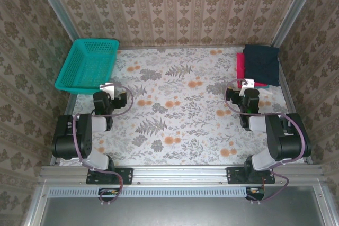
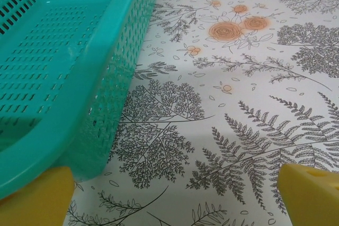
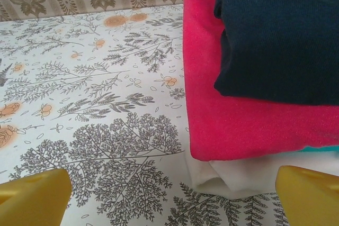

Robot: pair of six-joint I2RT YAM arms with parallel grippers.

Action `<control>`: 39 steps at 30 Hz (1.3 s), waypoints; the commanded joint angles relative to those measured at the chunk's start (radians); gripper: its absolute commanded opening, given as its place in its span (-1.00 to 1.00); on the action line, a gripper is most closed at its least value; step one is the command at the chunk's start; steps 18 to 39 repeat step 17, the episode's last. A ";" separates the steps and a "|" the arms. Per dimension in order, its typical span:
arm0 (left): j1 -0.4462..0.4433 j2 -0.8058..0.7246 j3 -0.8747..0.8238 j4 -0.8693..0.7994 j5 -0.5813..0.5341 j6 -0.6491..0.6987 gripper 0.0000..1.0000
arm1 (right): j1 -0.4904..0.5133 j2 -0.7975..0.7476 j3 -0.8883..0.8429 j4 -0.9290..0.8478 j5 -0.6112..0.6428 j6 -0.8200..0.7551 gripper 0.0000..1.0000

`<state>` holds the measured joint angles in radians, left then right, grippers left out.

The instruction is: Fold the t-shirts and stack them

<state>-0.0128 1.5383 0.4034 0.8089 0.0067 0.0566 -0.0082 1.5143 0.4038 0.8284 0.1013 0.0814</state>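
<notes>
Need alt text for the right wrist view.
Folded shirts stacked at right on a floral table: navy shirt on top, pink shirt under it, white shirt at the bottom. The right gripper is open and empty, its yellow fingertips in the lower corners.

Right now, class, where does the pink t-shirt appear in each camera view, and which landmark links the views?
Top external: pink t-shirt in the far right corner, peeking out left of the navy t-shirt lying on it.
Right wrist: pink t-shirt centre right, under the navy t-shirt, over the white t-shirt.
Left wrist: faces the teal basket instead.
Shared landmark: the floral tablecloth.
</notes>
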 commanded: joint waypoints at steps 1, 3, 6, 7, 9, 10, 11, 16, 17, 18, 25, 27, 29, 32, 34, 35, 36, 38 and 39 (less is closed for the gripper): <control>-0.006 -0.004 0.005 0.035 -0.017 0.000 0.99 | 0.006 0.007 -0.004 0.032 -0.011 -0.009 1.00; -0.005 -0.003 0.005 0.034 -0.017 0.000 1.00 | 0.006 0.008 -0.003 0.031 -0.012 -0.009 1.00; -0.006 -0.004 0.005 0.032 -0.013 -0.001 1.00 | 0.006 0.008 -0.003 0.032 -0.012 -0.009 1.00; -0.004 -0.004 0.006 0.033 -0.013 -0.001 1.00 | 0.006 0.007 -0.003 0.032 -0.011 -0.009 1.00; -0.004 -0.004 0.006 0.032 -0.011 -0.001 1.00 | 0.007 0.007 -0.003 0.032 -0.011 -0.009 1.00; -0.004 -0.003 0.006 0.033 -0.011 -0.001 1.00 | 0.006 0.007 -0.003 0.032 -0.011 -0.009 1.00; -0.004 -0.004 0.006 0.032 -0.011 -0.001 1.00 | 0.007 0.007 -0.003 0.032 -0.012 -0.009 1.00; -0.004 -0.003 0.005 0.032 -0.011 -0.002 0.99 | 0.007 0.007 -0.005 0.035 -0.011 -0.011 1.00; -0.004 -0.004 0.006 0.032 -0.011 -0.002 1.00 | 0.007 0.006 -0.005 0.036 -0.011 -0.011 1.00; -0.004 -0.004 0.006 0.032 -0.011 -0.002 1.00 | 0.007 0.006 -0.005 0.036 -0.011 -0.011 1.00; -0.004 -0.004 0.006 0.032 -0.011 -0.002 1.00 | 0.007 0.006 -0.005 0.036 -0.011 -0.011 1.00; -0.004 -0.004 0.006 0.032 -0.011 -0.002 1.00 | 0.007 0.006 -0.005 0.036 -0.011 -0.011 1.00; -0.004 -0.004 0.006 0.032 -0.011 -0.002 1.00 | 0.007 0.006 -0.005 0.036 -0.011 -0.011 1.00; -0.004 -0.004 0.006 0.032 -0.011 -0.002 1.00 | 0.007 0.006 -0.005 0.036 -0.011 -0.011 1.00; -0.004 -0.004 0.006 0.032 -0.011 -0.002 1.00 | 0.007 0.006 -0.005 0.036 -0.011 -0.011 1.00; -0.004 -0.004 0.006 0.032 -0.011 -0.002 1.00 | 0.007 0.006 -0.005 0.036 -0.011 -0.011 1.00; -0.004 -0.004 0.006 0.032 -0.011 -0.002 1.00 | 0.007 0.006 -0.005 0.036 -0.011 -0.011 1.00; -0.004 -0.004 0.006 0.032 -0.011 -0.002 1.00 | 0.007 0.006 -0.005 0.036 -0.011 -0.011 1.00; -0.004 -0.004 0.006 0.032 -0.011 -0.002 1.00 | 0.007 0.006 -0.005 0.036 -0.011 -0.011 1.00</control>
